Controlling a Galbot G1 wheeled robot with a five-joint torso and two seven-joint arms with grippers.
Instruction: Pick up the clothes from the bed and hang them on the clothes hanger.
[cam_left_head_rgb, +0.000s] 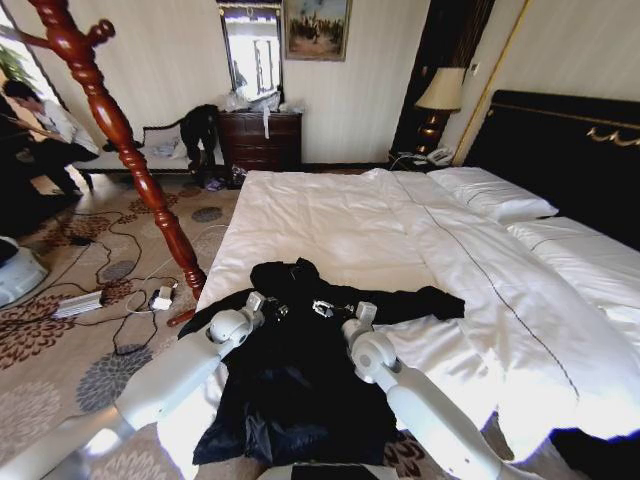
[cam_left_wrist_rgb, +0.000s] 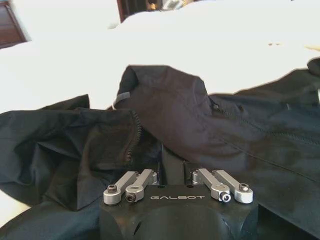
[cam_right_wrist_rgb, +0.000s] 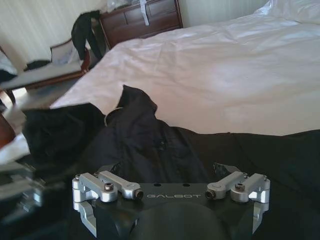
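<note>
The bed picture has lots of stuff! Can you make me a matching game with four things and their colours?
Things:
1. clothes
2. clothes hanger
3. bed
4. lamp

Colours:
A. cream shade
B. black
C. white duvet
D. glossy red-brown

Right pairs: 1-B, 2-D, 3-C, 4-A.

Bonus: the left claw and right claw both hover over the clothes.
</note>
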